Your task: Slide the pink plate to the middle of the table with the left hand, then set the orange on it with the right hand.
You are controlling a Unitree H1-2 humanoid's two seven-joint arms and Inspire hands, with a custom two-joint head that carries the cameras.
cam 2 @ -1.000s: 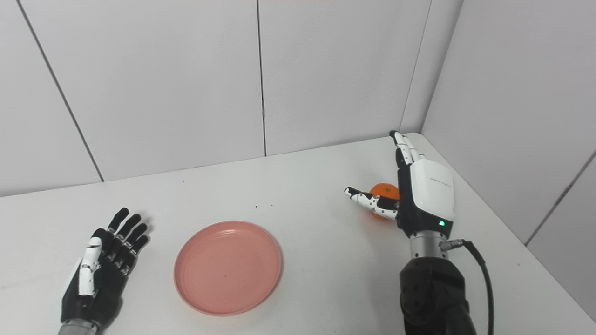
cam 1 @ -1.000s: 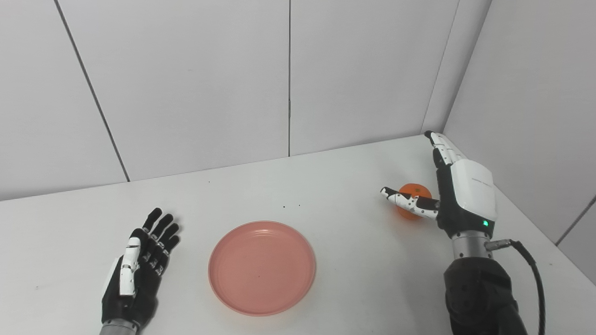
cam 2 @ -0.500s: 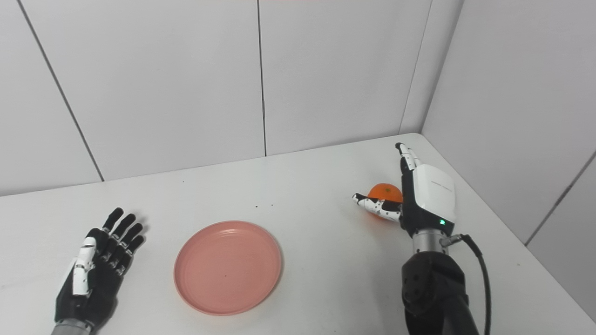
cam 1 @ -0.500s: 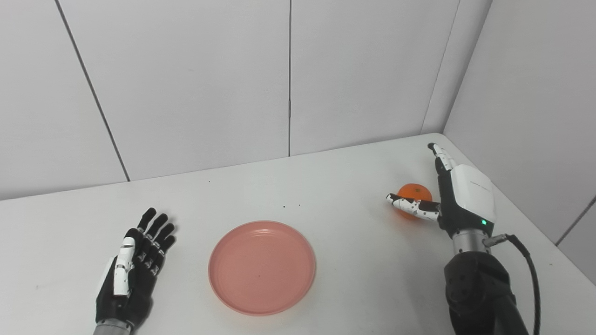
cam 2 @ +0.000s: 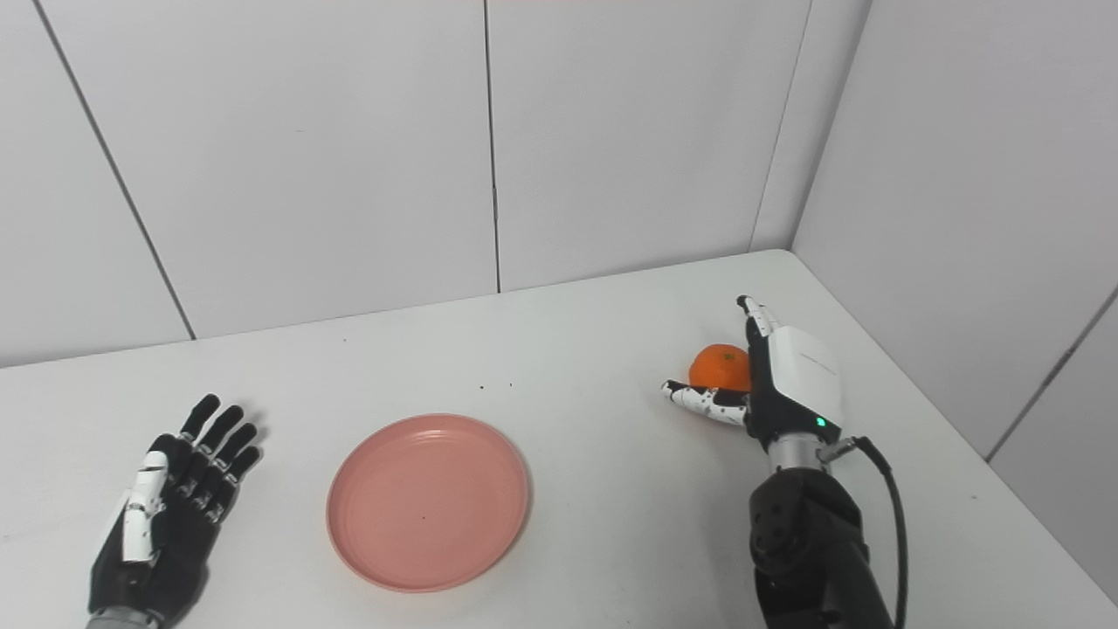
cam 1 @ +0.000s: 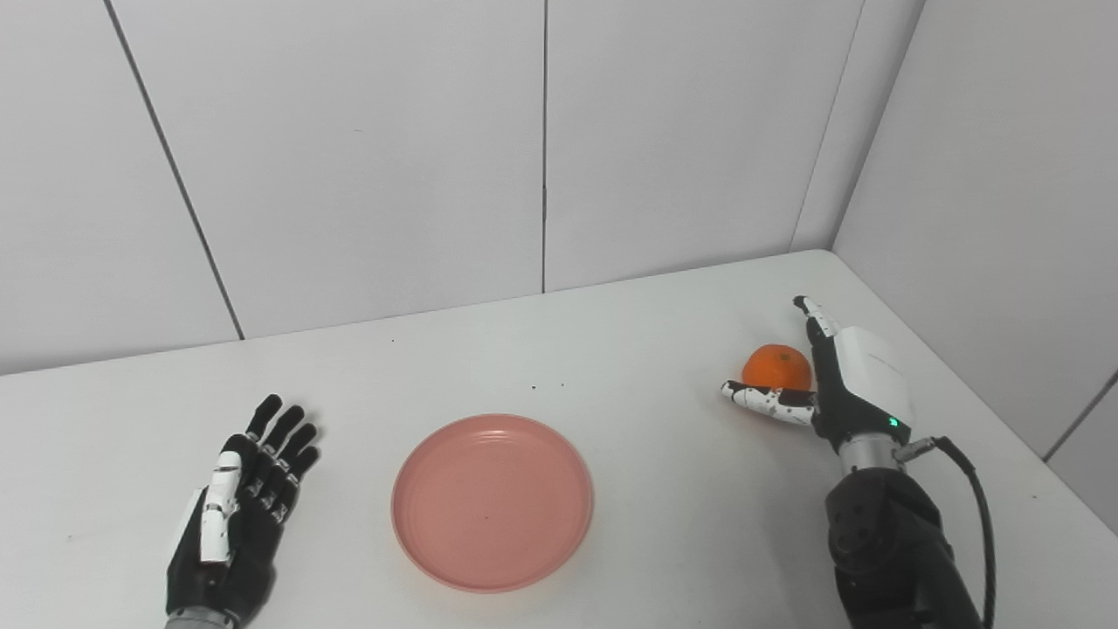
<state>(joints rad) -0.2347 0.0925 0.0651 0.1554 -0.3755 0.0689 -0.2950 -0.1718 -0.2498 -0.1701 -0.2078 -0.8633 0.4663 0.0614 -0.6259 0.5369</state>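
- Reaching stage: right hand (cam 1: 838, 384) spread beside the orange (cam 1: 776, 366), thumb under its near side, not yet clasped.
- Pink plate (cam 1: 492, 502) sits mid-table, bare; left hand (cam 1: 234, 515) lies flat and empty, well apart.
- Next, likely: curl fingers round the fruit, lift, carry to plate.

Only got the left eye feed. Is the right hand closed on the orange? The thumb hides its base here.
Observer: No. In the right eye view the right hand is open, with the thumb low in front of the orange and the fingers straight beside it, not wrapped.
Operator: Which way is the orange sitting?
Observer: Stem dimple up; it shows plainly in the right eye view.
Operator: The table edge by that arm is cut off here.
Observer: The right eye view shows the table edge running on past the forearm, apart from it.
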